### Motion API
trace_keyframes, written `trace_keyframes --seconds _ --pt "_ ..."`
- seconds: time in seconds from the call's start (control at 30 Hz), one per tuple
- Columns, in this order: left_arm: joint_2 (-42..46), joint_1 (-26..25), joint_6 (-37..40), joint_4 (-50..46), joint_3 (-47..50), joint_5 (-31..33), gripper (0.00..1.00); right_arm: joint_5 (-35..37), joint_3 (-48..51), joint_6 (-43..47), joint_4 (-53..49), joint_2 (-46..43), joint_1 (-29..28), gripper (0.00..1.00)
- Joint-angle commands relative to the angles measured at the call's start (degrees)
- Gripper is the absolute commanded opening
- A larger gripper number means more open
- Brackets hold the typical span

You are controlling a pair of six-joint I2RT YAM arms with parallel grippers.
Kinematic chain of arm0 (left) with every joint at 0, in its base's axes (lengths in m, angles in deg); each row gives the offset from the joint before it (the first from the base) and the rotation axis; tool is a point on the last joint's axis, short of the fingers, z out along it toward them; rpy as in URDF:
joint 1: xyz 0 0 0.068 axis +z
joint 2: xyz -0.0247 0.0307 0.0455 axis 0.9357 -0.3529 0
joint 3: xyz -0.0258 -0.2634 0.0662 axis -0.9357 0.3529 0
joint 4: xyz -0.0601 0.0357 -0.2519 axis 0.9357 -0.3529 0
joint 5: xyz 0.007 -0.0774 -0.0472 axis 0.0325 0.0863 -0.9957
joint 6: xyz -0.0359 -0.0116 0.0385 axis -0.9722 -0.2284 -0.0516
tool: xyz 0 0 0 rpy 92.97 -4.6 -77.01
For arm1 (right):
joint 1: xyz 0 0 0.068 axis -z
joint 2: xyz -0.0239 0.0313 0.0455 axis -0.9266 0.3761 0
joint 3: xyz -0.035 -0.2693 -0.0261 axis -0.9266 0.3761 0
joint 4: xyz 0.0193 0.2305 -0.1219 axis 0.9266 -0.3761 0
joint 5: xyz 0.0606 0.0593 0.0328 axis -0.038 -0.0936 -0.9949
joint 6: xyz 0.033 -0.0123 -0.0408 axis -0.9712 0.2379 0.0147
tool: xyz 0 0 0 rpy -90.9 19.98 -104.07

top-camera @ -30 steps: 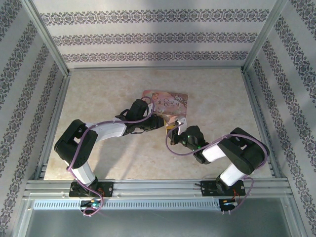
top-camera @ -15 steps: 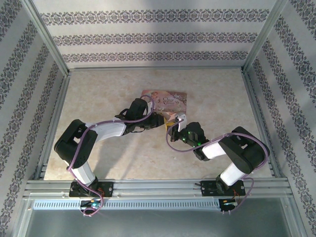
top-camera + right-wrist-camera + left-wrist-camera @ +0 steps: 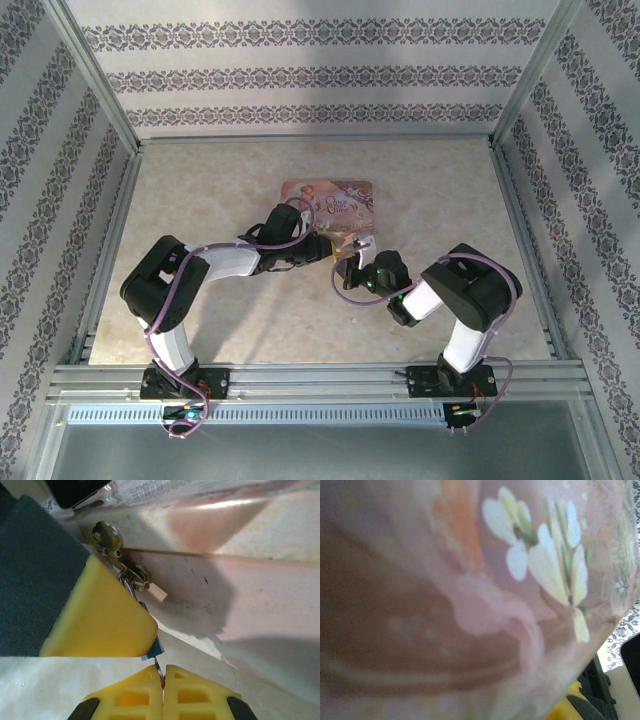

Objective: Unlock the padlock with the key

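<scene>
Currently right jaws pinched shut on thin metal sliver [image 3: 159, 665] beside blue padlock [image 3: 151, 651] (mostly under yellow pad [image 3: 100, 615]); left jaws: cannot tell.

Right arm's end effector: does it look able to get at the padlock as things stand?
Probably yes, but only just. The right end effector has its shut tips just below the padlock's blue corner, but the left end effector's yellow pad covers most of the lock.
</scene>
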Motion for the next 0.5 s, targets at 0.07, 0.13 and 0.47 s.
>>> trace_keyframes --seconds 0.07,0.13,0.47 --pt "-1.2 -1.4 -3.0 6.8 1.6 -6.6 0.21 0.9 -1.7 -3.2 9.4 3.0 -2.2 0.0" --pt "-1.5 -1.4 -3.1 7.2 2.0 -6.4 0.22 1.5 -1.7 -3.7 9.4 3.8 -2.5 0.0" --pt "0.6 -0.5 -3.7 9.0 4.6 -4.5 0.36 3.1 0.4 -5.1 9.4 5.8 -3.4 0.0"
